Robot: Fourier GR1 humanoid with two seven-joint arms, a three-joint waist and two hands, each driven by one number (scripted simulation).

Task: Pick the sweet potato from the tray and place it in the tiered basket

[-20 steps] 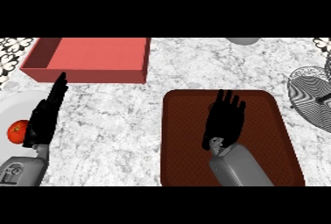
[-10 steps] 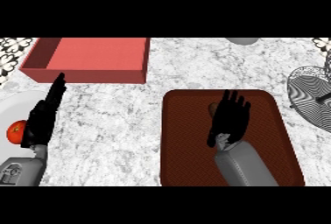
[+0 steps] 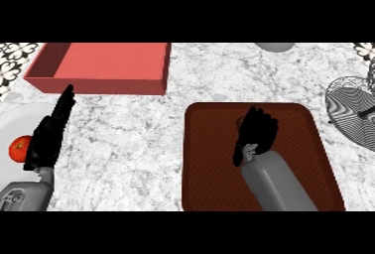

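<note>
My right hand (image 3: pixel 256 133) hovers over the middle of the dark brown tray (image 3: pixel 212 149), starting to close, with its fingers curled and bunched together. A small piece of the sweet potato shows just left of the fingers; the hand hides most of it. At the right edge stands the tiered basket (image 3: pixel 353 113), of striped wire and only partly in view. My left hand (image 3: pixel 48 136) rests open at the left with its fingers up, apart from the tray.
A red open box (image 3: pixel 110 67) stands at the back left. A red tomato (image 3: pixel 20 149) lies on a white plate (image 3: pixel 15 119) at the left edge, beside my left hand. A grey round object (image 3: pixel 275 46) shows at the top edge.
My right hand has moved slightly forward over the tray and its fingers have drawn closer together. The left hand has not moved.
</note>
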